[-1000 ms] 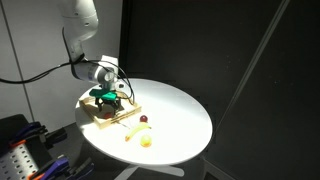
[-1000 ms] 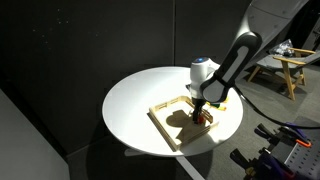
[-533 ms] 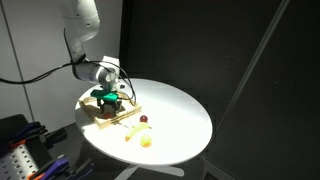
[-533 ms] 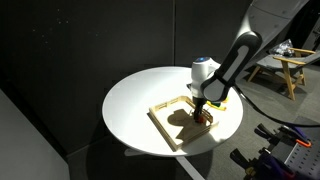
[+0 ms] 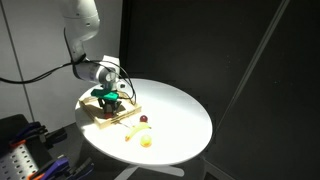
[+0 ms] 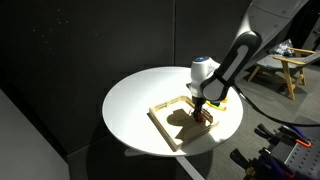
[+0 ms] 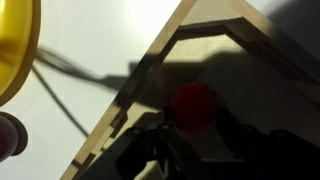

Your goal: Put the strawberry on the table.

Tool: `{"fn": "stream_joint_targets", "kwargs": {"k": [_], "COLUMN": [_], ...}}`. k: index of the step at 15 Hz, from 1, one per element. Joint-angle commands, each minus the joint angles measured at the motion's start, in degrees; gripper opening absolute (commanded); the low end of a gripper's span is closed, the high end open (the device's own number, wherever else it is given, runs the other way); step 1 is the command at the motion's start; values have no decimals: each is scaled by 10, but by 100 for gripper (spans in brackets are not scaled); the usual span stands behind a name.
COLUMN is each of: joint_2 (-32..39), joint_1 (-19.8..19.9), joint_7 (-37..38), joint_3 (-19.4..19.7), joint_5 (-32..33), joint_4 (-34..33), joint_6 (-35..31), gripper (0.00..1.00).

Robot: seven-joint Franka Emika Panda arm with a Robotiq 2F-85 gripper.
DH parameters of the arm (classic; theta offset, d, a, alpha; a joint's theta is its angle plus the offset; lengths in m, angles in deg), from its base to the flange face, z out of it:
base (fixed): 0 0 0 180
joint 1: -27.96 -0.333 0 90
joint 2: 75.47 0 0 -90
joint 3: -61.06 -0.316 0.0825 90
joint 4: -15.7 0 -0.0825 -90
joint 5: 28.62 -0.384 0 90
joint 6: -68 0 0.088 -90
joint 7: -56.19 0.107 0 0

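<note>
The strawberry (image 7: 192,103), small and bright red, lies in shadow inside the wooden tray (image 7: 232,28). In the wrist view my gripper (image 7: 196,126) stands right over it, its dark fingers (image 7: 160,140) pressed in on both sides of the fruit. In both exterior views the gripper (image 5: 108,101) (image 6: 201,111) reaches down into the tray (image 5: 113,117) (image 6: 170,127), which rests on the round white table (image 5: 175,110) (image 6: 135,100). There the red of the strawberry shows at the fingertips.
A dark maroon round fruit (image 5: 143,120) (image 7: 7,135) and a pale yellow fruit (image 5: 146,141) (image 7: 16,40) lie on the table just outside the tray. A black wall stands behind the table. Wooden furniture (image 6: 283,68) stands beyond the arm.
The jaws have closed in around the strawberry. The arm and the tray stay where they were.
</note>
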Motion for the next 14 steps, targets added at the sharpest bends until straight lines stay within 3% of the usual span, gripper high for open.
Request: {"fn": "stream_joint_targets", "kwargs": {"k": [1, 9, 14], "joint_2": [-21, -72, -116], "joint_1": [-11, -36, -28], "joint_7": [15, 54, 57], "joint_3": [8, 24, 17], "joint_5": [2, 12, 7], "joint_4": [-3, 3, 12], "joint_6": [25, 103, 150], "gripper": [23, 23, 23]}}
